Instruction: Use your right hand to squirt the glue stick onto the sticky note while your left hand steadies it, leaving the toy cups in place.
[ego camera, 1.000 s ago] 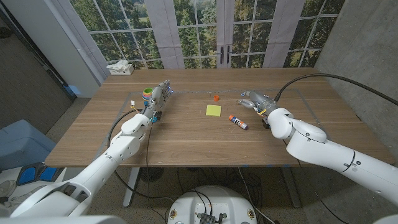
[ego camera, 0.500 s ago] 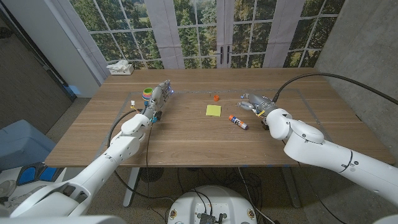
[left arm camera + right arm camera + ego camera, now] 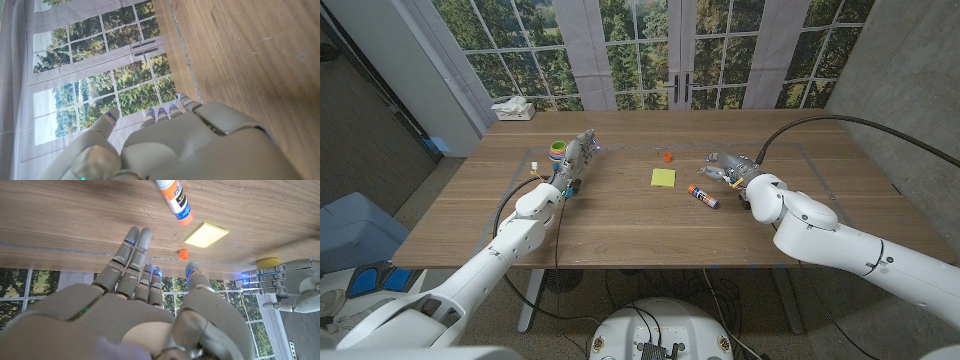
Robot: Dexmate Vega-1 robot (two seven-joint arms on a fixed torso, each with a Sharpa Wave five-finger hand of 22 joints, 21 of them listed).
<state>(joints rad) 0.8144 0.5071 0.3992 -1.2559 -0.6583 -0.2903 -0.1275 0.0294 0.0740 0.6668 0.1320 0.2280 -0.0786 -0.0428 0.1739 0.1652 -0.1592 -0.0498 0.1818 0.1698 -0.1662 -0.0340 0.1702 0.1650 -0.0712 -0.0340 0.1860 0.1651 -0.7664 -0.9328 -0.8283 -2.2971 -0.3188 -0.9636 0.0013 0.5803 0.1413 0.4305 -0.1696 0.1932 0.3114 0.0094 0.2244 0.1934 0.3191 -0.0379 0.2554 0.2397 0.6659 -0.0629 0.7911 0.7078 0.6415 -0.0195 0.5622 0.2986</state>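
Both hands are holding nothing: I'm keeping my right hand (image 3: pixel 730 167) open near the glue stick (image 3: pixel 703 196), which is lying mid-table beside the sticky note (image 3: pixel 663 178); left hand (image 3: pixel 576 156) is waiting open by the toy cups (image 3: pixel 558 150) toward the far left edge. Risk I'm seeing: fingers rolling the stick away.

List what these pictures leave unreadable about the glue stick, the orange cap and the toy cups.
- Glue stick: cut off by the right wrist view's edge, so one end is unseen; in the head view its label is too small to read.
- Orange cap: too small to tell whether it belongs to the glue stick.
- Toy cups: partly hidden behind the left hand in the head view; their number is unclear.
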